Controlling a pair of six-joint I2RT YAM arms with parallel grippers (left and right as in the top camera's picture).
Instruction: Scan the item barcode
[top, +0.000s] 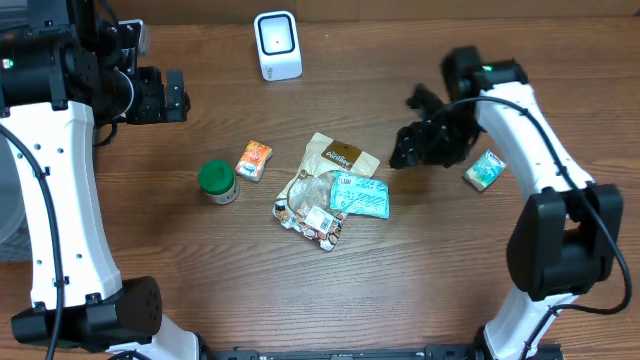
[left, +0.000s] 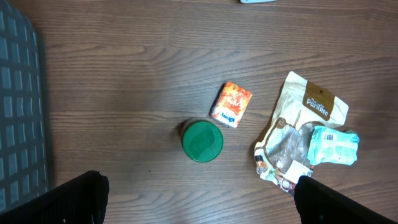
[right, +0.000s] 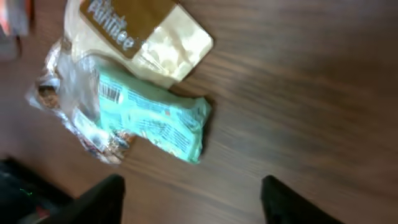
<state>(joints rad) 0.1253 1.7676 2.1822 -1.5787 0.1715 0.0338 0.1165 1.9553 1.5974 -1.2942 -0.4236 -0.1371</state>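
Note:
A white barcode scanner (top: 277, 45) stands at the table's back. In the middle lies a heap: a cream Pantree pouch (top: 338, 160) with a clear crinkly window, and a mint-green packet (top: 360, 195) with a barcode on it. My right gripper (top: 415, 150) hovers just right of the heap, open and empty. In the right wrist view its jaws (right: 193, 202) stand apart over bare wood, below the mint packet (right: 155, 118). A small teal box (top: 484, 170) lies to its right. My left gripper (top: 165, 95) is wide open at the back left, holding nothing (left: 211, 205).
A green-lidded jar (top: 217, 181) and a small orange box (top: 254, 160) sit left of the heap; both show in the left wrist view, the jar (left: 202, 140) beside the box (left: 231, 104). A grey mesh surface (left: 18, 106) borders the table's left edge.

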